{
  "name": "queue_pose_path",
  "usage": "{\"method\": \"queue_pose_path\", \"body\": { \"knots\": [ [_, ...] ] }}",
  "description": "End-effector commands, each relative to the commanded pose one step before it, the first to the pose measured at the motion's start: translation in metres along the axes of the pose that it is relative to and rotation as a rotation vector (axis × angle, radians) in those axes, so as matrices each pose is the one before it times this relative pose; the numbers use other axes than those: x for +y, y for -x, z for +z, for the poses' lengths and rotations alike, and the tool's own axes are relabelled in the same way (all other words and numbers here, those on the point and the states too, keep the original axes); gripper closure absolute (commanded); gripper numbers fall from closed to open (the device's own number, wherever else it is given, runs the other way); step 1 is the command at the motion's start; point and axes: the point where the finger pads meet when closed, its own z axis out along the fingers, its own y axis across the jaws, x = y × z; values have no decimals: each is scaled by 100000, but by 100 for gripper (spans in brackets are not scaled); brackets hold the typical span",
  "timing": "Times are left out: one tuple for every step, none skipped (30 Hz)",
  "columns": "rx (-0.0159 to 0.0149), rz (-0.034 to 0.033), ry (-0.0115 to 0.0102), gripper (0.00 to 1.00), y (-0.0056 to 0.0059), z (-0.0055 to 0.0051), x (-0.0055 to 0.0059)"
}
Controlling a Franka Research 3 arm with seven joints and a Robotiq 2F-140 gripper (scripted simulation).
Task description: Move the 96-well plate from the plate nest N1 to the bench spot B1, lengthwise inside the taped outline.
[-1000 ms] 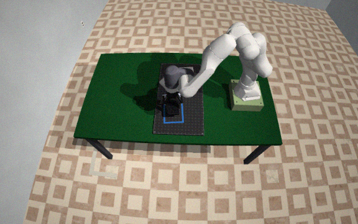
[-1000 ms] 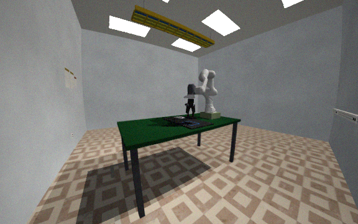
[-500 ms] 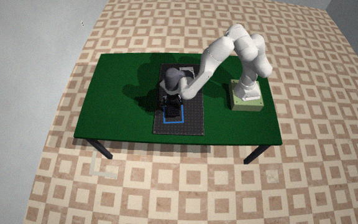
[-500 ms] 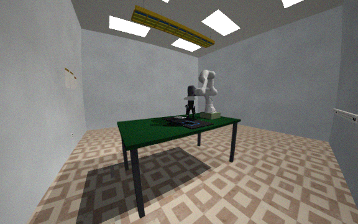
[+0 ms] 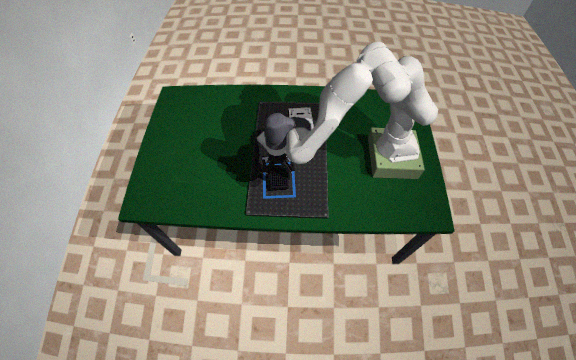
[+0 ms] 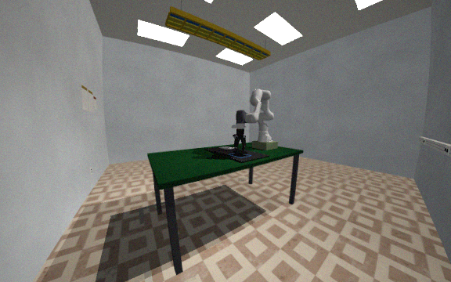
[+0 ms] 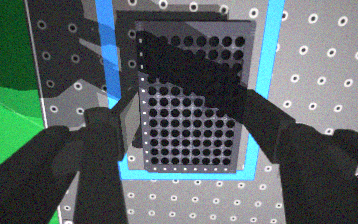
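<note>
Fingers of the half-open gripper (image 7: 190, 125) are clamping the well plate (image 7: 192, 100) over the blue tape outline (image 7: 262, 75), perforated board (image 7: 325, 65) lying beneath.

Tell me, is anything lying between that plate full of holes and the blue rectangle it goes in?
Nothing visible. The 96-well plate is held in the jaws right above the blue taped outline; only perforated board shows inside it.
</note>
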Motion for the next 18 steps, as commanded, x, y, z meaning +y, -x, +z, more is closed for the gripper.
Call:
{"method": "queue_pose_path", "body": {
  "knots": [
    [-395, -571, -1088, 40, 53, 145, -434],
    [0, 0, 0, 40, 1, 167, -11],
    [0, 0, 0, 40, 1, 167, -11],
    [0, 0, 0, 40, 0, 167, -9],
    [0, 0, 0, 40, -1, 167, -7],
    [0, 0, 0, 40, -1, 50, -5],
    [0, 0, 0, 40, -1, 0, -4],
    [0, 0, 0, 40, -1, 0, -5],
    [0, 0, 0, 40, 0, 0, -5],
    [0, 0, 0, 40, 0, 0, -5],
    [0, 0, 0, 40, 0, 0, -5],
    [0, 0, 0, 40, 0, 0, -4],
    [0, 0, 0, 40, 0, 0, -2],
    [0, 0, 0, 40, -1, 0, 0],
    [0, 0, 0, 40, -1, 0, 1],
    [0, 0, 0, 40, -1, 0, 3],
    [0, 0, 0, 40, 0, 0, 0],
    [0, 0, 0, 40, 0, 0, 0]
  ]
}}
